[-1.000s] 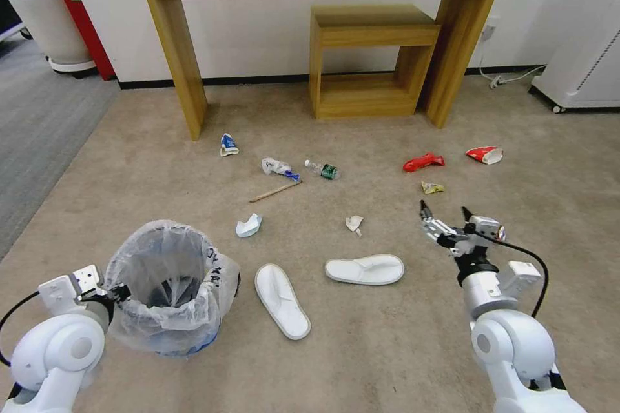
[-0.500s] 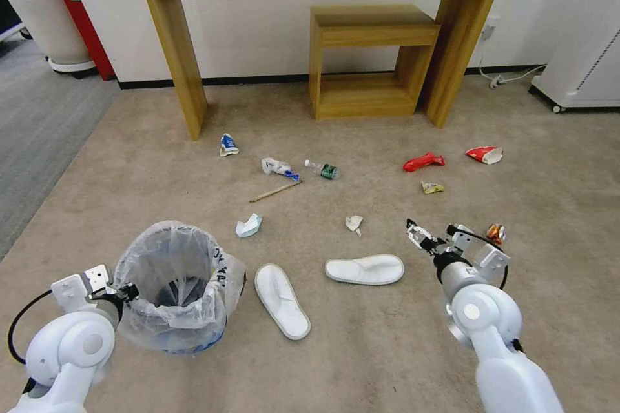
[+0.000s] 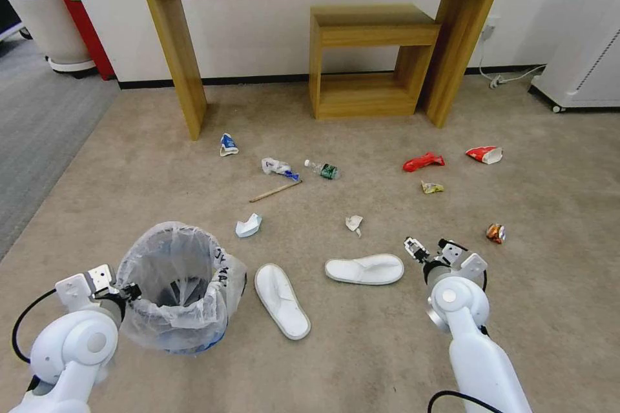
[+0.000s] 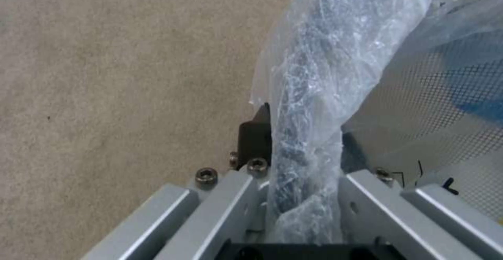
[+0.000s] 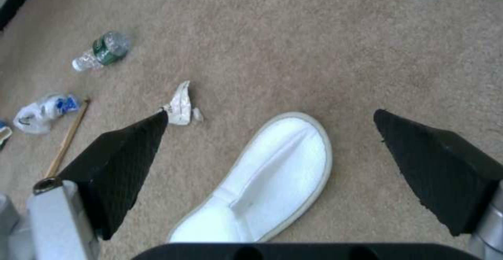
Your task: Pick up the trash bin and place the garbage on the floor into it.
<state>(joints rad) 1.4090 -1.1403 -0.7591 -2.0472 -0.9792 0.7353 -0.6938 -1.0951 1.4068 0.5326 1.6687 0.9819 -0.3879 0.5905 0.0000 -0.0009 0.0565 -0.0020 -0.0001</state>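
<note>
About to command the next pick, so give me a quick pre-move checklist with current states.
1. Left end effector clamped on the trash bin rim and liner: ok.
2. Bin upright, mouth open: ok.
3. Right end effector open and empty: ok.
4. Right end effector lined up on garbage: not ok; it hangs over a white slipper, with the crumpled paper beside one fingertip.
5. Bin lifted off the floor: cannot tell.

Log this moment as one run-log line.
left claw: shut on trash bin rim | right claw: open above slipper | garbage: on floor
</note>
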